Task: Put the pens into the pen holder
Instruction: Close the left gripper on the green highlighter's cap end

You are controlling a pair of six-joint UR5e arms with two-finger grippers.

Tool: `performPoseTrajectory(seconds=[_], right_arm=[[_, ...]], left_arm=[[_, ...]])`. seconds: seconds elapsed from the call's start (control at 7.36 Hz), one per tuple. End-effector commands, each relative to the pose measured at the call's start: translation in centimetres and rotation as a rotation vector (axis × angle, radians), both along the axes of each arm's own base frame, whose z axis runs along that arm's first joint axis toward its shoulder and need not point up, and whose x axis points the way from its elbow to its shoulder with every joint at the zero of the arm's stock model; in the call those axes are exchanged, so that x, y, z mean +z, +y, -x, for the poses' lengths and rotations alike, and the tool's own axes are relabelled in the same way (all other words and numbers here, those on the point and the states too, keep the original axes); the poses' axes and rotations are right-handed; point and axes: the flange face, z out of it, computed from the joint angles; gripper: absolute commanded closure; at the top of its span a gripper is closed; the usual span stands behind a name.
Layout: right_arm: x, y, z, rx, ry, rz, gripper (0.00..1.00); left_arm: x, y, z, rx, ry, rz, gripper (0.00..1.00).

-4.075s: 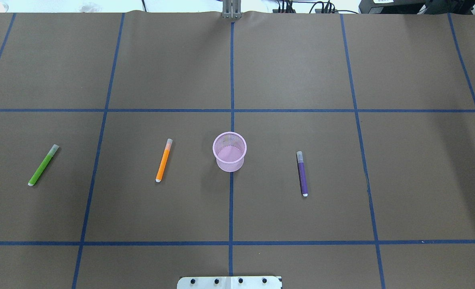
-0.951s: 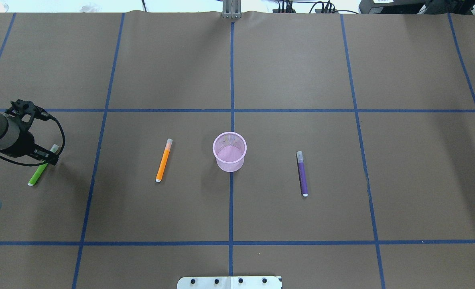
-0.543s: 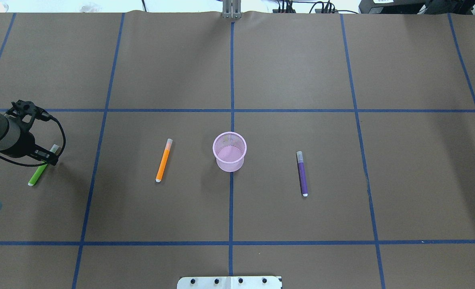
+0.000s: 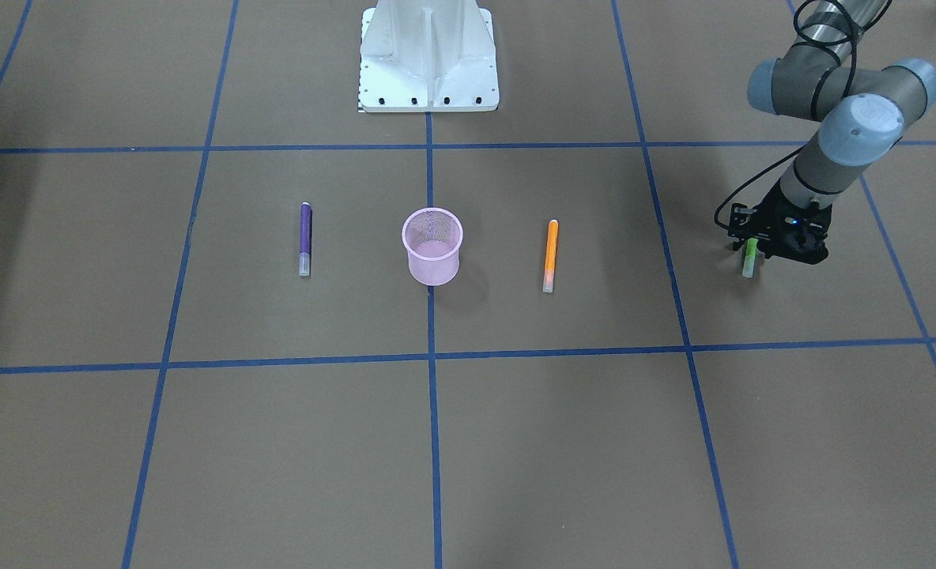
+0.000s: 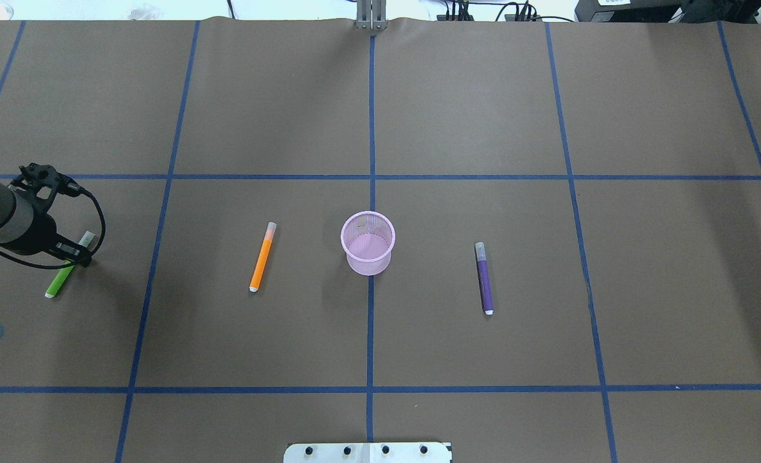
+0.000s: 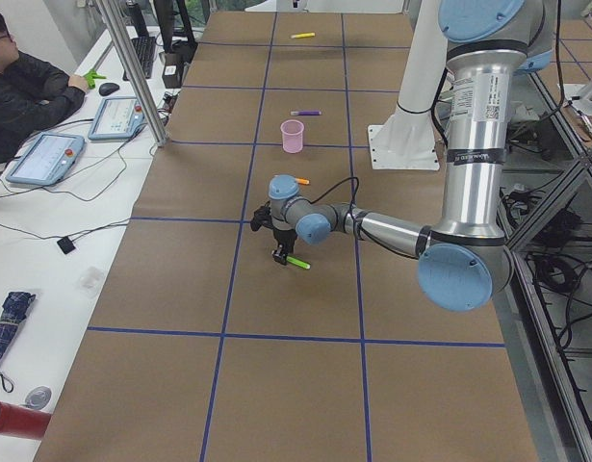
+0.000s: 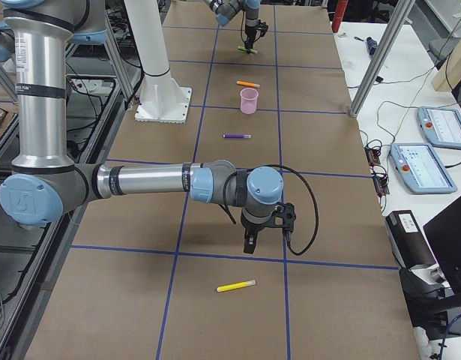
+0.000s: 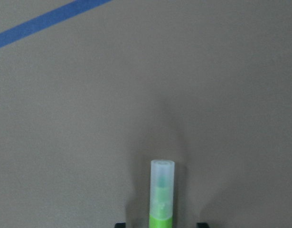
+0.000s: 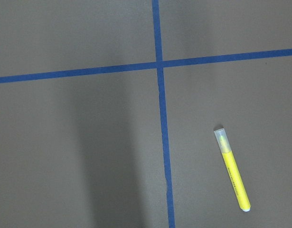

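Observation:
The pink mesh pen holder (image 5: 367,218) stands upright at the table's centre, with nothing showing inside it. An orange pen (image 5: 261,257) lies to its left and a purple pen (image 5: 484,280) to its right. At the far left the green pen (image 5: 56,283) lies flat. My left gripper (image 5: 75,257) is low over its capped end. In the left wrist view its open fingertips (image 8: 119,224) stand either side of the green pen (image 8: 162,190), apart from it. My right gripper (image 7: 249,244) shows in the exterior right view, and it is open.
A yellow pen (image 9: 232,171) lies on the table's right end, close to the right gripper and outside the overhead view. The robot's white base (image 4: 428,55) stands behind the holder. A person (image 6: 26,91) sits at a side desk with tablets.
Since 4.1 s ago the left arm has come in from the left and settled over the green pen. Over the last second it edged slightly lower. No pen has moved.

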Motion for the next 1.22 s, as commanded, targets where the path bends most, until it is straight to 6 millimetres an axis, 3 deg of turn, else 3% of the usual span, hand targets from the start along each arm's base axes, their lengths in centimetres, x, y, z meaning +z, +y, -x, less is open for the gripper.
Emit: performPoseTrajectory(seconds=[0.0, 0.14, 0.27, 0.68, 0.95, 1.09], right_arm=[[-0.2, -0.1, 0.0, -0.001, 0.000, -0.004, 0.00], [-0.2, -0.2, 0.0, -0.001, 0.000, -0.005, 0.00], [-0.2, -0.2, 0.0, -0.001, 0.000, -0.004, 0.00], [-0.3, -0.2, 0.0, -0.001, 0.000, -0.007, 0.00], [-0.8, -0.6, -0.4, 0.009, 0.000, -0.019, 0.00], [-1.8, -0.7, -0.5, 0.013, 0.002, -0.036, 0.00]], left_arm=[[0.1, 0.0, -0.1, 0.000, -0.002, 0.003, 0.54], [0.0, 0.0, -0.1, -0.004, 0.000, 0.004, 0.71], [-0.4, 0.0, 0.1, -0.010, 0.006, 0.001, 0.97], [-1.5, 0.1, 0.4, -0.042, 0.023, 0.023, 1.00], [-5.2, 0.3, 1.0, -0.047, 0.072, -0.029, 1.00], [-6.8, -0.2, 2.3, -0.074, 0.091, -0.053, 1.00]])
